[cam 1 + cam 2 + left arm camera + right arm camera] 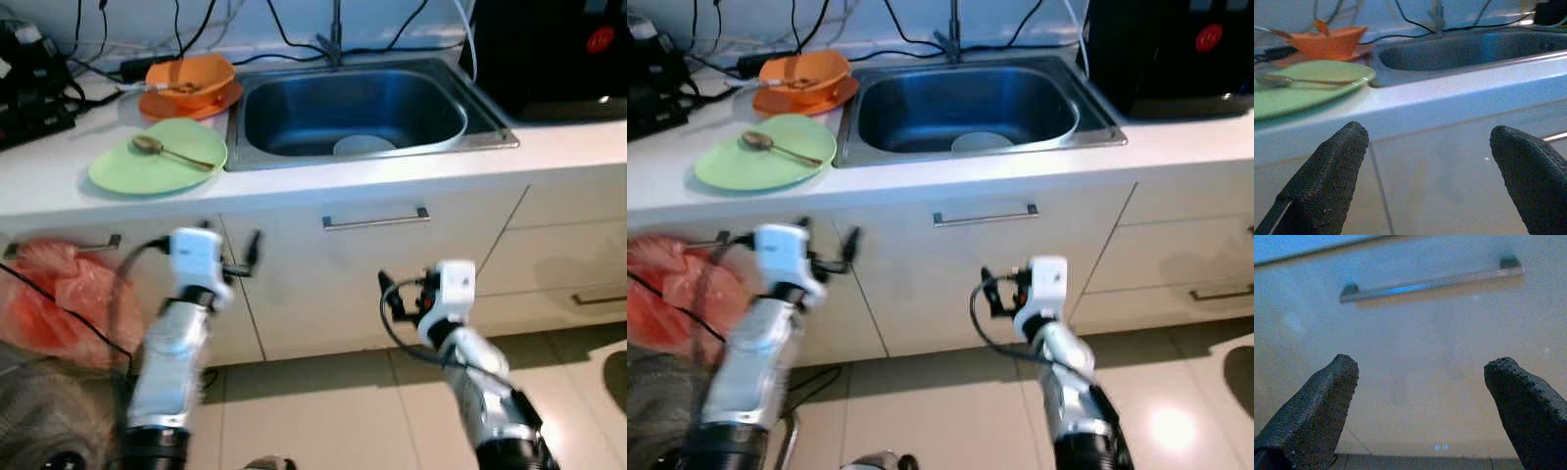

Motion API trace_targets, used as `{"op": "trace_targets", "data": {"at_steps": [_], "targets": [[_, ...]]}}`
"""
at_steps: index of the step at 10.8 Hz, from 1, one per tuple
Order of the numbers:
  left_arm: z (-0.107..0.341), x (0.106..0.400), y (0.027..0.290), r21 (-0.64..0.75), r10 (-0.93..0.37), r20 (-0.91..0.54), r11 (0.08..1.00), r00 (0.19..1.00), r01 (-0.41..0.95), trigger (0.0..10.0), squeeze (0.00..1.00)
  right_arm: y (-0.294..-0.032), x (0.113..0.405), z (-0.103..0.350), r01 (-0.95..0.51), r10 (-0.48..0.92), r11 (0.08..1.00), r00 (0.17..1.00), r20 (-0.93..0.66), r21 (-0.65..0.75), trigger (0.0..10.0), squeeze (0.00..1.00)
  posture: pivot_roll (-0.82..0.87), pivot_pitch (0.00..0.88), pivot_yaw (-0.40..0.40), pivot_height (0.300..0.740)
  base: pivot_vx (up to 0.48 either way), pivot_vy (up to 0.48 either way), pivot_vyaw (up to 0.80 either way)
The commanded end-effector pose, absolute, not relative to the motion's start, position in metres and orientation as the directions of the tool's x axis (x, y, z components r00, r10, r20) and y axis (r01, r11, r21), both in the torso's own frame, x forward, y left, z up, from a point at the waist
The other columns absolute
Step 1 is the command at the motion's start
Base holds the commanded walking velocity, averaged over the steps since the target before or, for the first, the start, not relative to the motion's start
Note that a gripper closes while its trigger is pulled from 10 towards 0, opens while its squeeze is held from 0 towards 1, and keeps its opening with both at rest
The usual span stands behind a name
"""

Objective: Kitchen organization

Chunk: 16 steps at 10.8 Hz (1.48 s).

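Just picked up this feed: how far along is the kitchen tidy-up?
Nothing looks done yet. A white dish lies in the sink; the green plate with a spoon and the orange bowl sit on the counter. Nothing is in hand: left gripper and right gripper are open, facing the cabinet fronts. All sorting remains.

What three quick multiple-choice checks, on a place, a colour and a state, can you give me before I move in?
1. Where does the spoon lie?
A. in the sink
B. on the green plate
C. on the floor

2. What colour is the bowl behind that plate?
A. orange
B. blue
C. white

3. How are the left gripper's jaws?
A. shut on the spoon
B. shut on a handle
C. open, holding nothing

Answers:
1 B, it rests across the green plate on the counter.
2 A, orange, on an orange saucer.
3 C, the fingers stand wide apart before the cabinet front.
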<state>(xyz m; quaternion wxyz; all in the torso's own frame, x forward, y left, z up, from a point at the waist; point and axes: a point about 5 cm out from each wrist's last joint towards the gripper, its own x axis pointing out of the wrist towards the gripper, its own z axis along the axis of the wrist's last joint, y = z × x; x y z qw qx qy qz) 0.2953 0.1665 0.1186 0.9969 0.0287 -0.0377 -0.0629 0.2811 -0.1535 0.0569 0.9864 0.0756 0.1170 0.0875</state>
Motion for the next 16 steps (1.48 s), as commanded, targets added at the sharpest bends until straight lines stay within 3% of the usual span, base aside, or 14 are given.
{"op": "trace_targets", "data": {"at_steps": [1,3,4,8,13,16], "targets": [[0.131,0.297,0.168,0.081,-0.128,0.099,0.989,0.987,0.12,10.0,0.0,-0.157,0.283,0.066,-0.099,0.12,0.988,0.973,-0.195,0.116,10.0,0.0,0.1,0.0,0.126,0.74,0.0,0.0,0.0],[0.135,0.304,0.162,0.078,-0.118,0.1,0.991,0.988,0.111,10.0,0.0,-0.154,0.281,0.08,-0.051,0.087,0.97,0.986,-0.142,0.238,10.0,0.0,0.09,0.0,0.114,0.74,0.0,0.0,0.0],[0.138,0.302,0.157,0.055,-0.096,0.118,0.994,0.988,0.09,10.0,0.0,-0.152,0.28,0.087,-0.08,0.093,0.991,0.989,-0.116,0.108,10.0,0.0,0.09,0.0,0.099,0.74,0.0,0.0,0.0],[0.161,0.308,0.147,0.035,-0.066,0.21,0.998,0.975,0.06,10.0,0.0,-0.154,0.306,0.112,-0.07,0.076,0.994,0.995,-0.063,0.086,10.0,0.0,0.13,0.0,0.03,0.74,0.0,0.0,0.2],[0.194,0.32,0.139,0.015,-0.129,0.286,0.991,0.95,0.13,10.0,0.0,-0.145,0.302,0.132,-0.042,0.039,0.982,0.999,0.019,0.183,10.0,0.0,0.12,0.0,0.074,0.74,0.0,0.0,0.0],[0.205,0.32,0.14,0.011,-0.136,0.316,0.99,0.939,0.14,10.0,0.0,-0.136,0.297,0.156,-0.075,0.068,0.995,0.992,0.105,0.067,10.0,0.0,0.11,0.0,0.094,0.74,0.0,0.0,0.0]]}}
